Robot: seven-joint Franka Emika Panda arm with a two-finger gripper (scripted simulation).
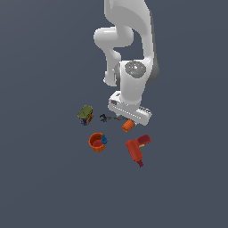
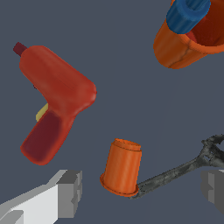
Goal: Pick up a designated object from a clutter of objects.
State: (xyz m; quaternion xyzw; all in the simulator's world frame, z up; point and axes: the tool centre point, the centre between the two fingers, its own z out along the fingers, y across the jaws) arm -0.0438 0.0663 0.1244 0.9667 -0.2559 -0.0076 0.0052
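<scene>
Small orange cylinder [image 2: 122, 167] stands mid-surface between the released pincer [image 2: 142, 190] fingers, touching the thin dark wrench [image 2: 183, 168] with red drill [image 2: 52, 103] near, so closing may snag the wrench or tip the cylinder off-centre, I judge.

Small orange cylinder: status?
Gripper open, straddling small orange cylinder, no contact yet. Dark wrench touches its rim, between the fingers. Red drill apart.
</scene>
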